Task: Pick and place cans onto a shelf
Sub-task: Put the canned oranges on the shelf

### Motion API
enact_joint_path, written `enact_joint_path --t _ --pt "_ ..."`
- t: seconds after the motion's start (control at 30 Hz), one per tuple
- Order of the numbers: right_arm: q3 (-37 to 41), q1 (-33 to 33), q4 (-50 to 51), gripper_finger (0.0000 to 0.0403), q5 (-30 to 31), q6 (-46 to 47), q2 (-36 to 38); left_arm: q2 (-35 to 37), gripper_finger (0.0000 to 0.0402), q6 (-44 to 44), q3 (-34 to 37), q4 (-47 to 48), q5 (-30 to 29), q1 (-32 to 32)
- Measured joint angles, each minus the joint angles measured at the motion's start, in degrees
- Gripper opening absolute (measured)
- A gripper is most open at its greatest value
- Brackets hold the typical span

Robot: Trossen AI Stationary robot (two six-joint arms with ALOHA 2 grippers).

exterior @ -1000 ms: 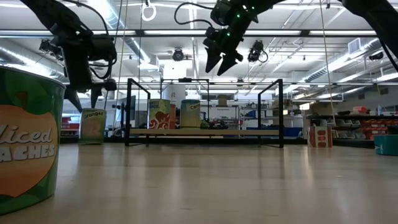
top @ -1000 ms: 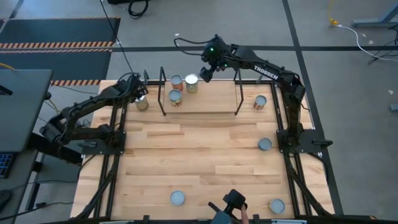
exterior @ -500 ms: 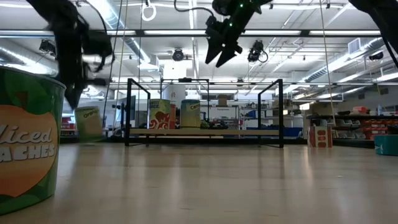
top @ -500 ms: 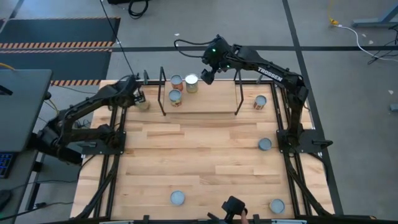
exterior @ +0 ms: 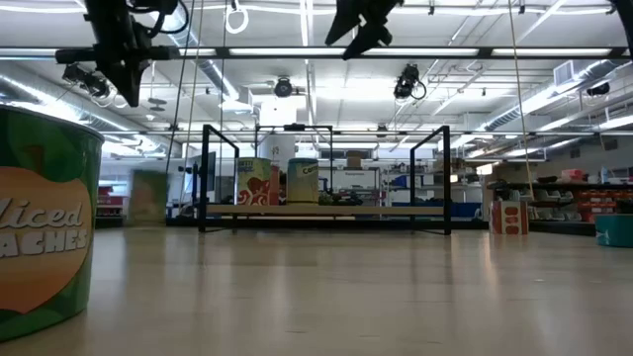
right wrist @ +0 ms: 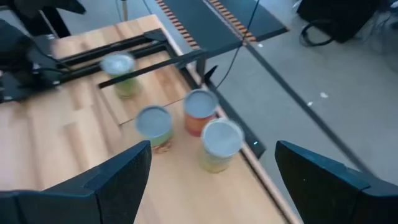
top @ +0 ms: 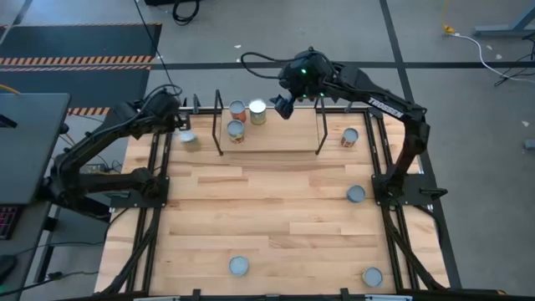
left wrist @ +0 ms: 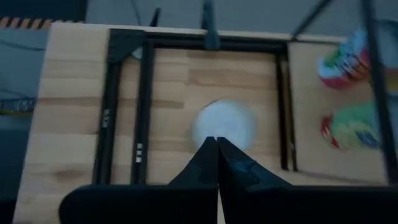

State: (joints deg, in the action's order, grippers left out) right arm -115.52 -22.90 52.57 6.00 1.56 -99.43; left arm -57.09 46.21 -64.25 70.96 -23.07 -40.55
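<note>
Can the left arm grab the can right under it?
Probably yes, but not as it is. The left end effector hangs above the can, outside the shelf, and nothing stands between them. Its fingers are shut, so they must open first.

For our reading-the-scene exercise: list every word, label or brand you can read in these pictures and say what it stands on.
"liced" over "ACHES", cut off at the picture's edge: on the big green can nearest the low camera.
"TROSSEN": on the right arm in the high view, tiny and only just legible.
Labels on the three cans on the shelf: too small to read.
Nothing else is readable.
</note>
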Motion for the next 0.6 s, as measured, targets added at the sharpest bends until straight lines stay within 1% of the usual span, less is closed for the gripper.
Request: enact_joint_path --t 0.17,0.37,0.43,0.5,0.6 --pt "0.0 3.92 3.92 0.035 0.44 4.56 1.07 0.08 0.0003 -1.48 2.34 0.12 -0.17 5.08" --pt "0.0 9.9 9.38 0.035 0.44 7.99 1.19 0.1 0.0038 -3.85 5.06 -1.94 -2.73 8.18" --pt "0.0 11.48 11.81 0.035 0.44 8.67 1.19 0.13 0.006 -6.08 5.82 -4.19 -2.89 8.28" --pt "0.0 12.6 14.21 0.035 0.57 8.8 1.19 0.1 0.0091 -8.62 6.8 -6.97 -1.76 7.15" --pt "0.0 13.39 16.67 0.035 2.34 8.81 1.19 -0.06 0.015 -14.16 8.91 -12.32 3.55 2.2"
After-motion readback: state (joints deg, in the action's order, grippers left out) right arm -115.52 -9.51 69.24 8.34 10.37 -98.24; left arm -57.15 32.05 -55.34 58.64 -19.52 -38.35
